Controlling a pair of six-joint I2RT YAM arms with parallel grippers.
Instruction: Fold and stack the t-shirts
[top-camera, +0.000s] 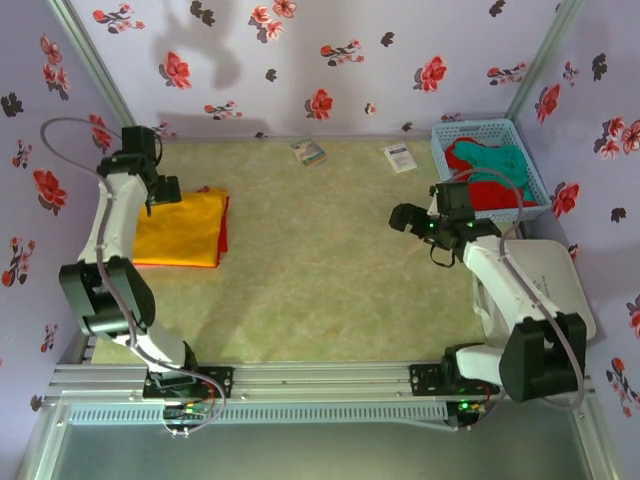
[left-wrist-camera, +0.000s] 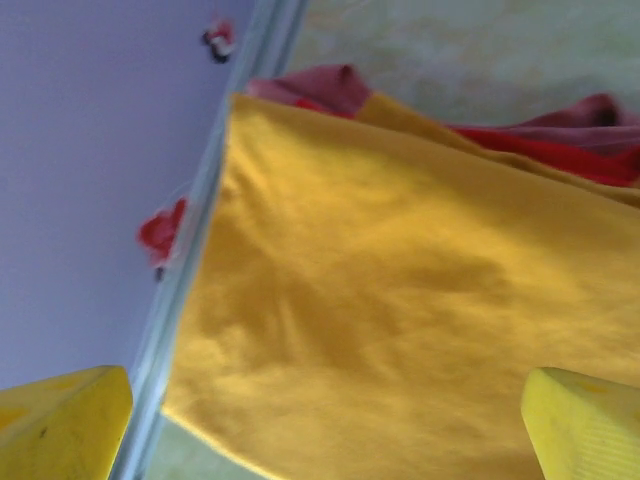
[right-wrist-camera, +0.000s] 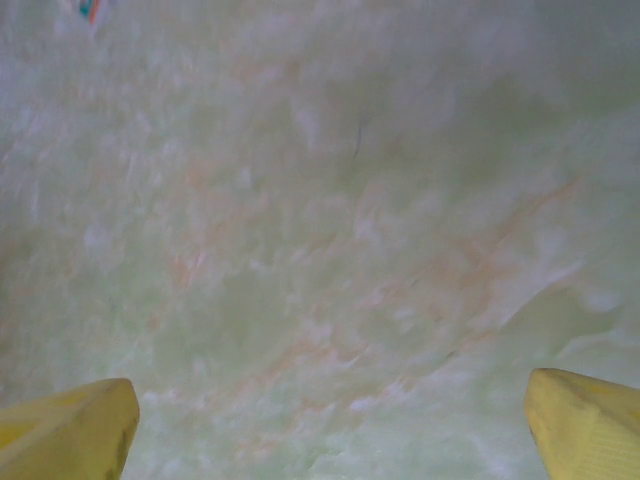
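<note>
A mustard-yellow t-shirt (top-camera: 180, 232) lies folded at the table's left side, on top of a red t-shirt (top-camera: 224, 236) whose edge shows along its right. My left gripper (top-camera: 166, 191) hangs open high above the yellow shirt's far edge, holding nothing. In the left wrist view the yellow t-shirt (left-wrist-camera: 400, 300) spreads beneath the wide-apart fingertips (left-wrist-camera: 70, 425), with the red t-shirt (left-wrist-camera: 560, 150) showing beyond it. My right gripper (top-camera: 404, 218) is open above bare table; its fingertips (right-wrist-camera: 585, 425) have nothing between them. A red t-shirt (top-camera: 480, 190) and a teal t-shirt (top-camera: 500, 160) lie in the basket.
The blue mesh basket (top-camera: 446, 132) stands at the back right corner. Two small paper cards (top-camera: 309, 151) (top-camera: 400, 157) lie near the back wall. Flowered walls close in the left, back and right; a metal corner post (left-wrist-camera: 190, 290) runs beside the stack.
</note>
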